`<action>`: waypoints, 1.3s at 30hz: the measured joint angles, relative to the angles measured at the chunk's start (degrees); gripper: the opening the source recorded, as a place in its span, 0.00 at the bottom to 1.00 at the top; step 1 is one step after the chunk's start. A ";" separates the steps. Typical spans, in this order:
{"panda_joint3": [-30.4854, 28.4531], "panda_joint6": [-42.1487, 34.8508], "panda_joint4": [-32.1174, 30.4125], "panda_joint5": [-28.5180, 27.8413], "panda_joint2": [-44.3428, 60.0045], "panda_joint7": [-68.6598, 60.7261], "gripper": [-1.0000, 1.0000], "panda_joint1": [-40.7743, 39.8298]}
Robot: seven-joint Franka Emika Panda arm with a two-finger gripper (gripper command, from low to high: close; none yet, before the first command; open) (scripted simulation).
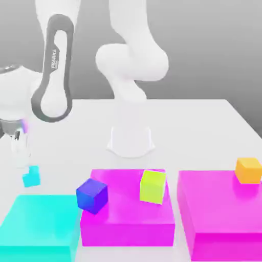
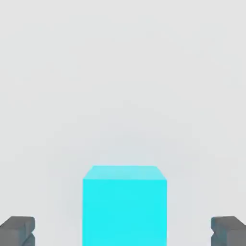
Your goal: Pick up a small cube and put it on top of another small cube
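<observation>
The small cube point(image 1: 31, 176), plain cyan, rests on the white table at the exterior view's left, just behind the large flat cyan block point(image 1: 38, 230). My gripper point(image 1: 20, 155) hangs just above and slightly to the left of it. In the hand view the cyan cube point(image 2: 125, 206) sits between my two dark fingertips point(image 2: 17, 230), with a wide gap on each side. The gripper is open and touches nothing. Other small cubes are a dark blue one point(image 1: 92, 195), a yellow-green one point(image 1: 153, 186) and an orange one point(image 1: 248, 170).
The dark blue and yellow-green cubes rest on a magenta block point(image 1: 128, 217) in the middle. The orange cube sits on a second magenta block point(image 1: 220, 215) at the right. The arm's white base point(image 1: 131, 138) stands behind them.
</observation>
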 joint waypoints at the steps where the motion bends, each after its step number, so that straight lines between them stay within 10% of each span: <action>1: 1.87 0.91 0.35 1.94 1.30 -1.47 0.50 -1.42; 5: 10.39 4.70 1.62 8.25 6.38 -6.25 0.50 -8.47; 6: 11.84 5.34 1.81 9.14 7.21 -6.91 0.00 -9.72; 14: 10.40 4.70 1.64 8.35 6.38 -6.29 0.00 -8.45; 24: -2.80 -4.11 -1.72 -10.80 -6.24 8.12 0.00 0.30; 35: 10.79 -25.99 3.12 -18.67 -23.49 -10.02 0.00 21.19; 39: 13.70 -22.20 3.13 -19.33 -19.83 -14.84 0.00 25.19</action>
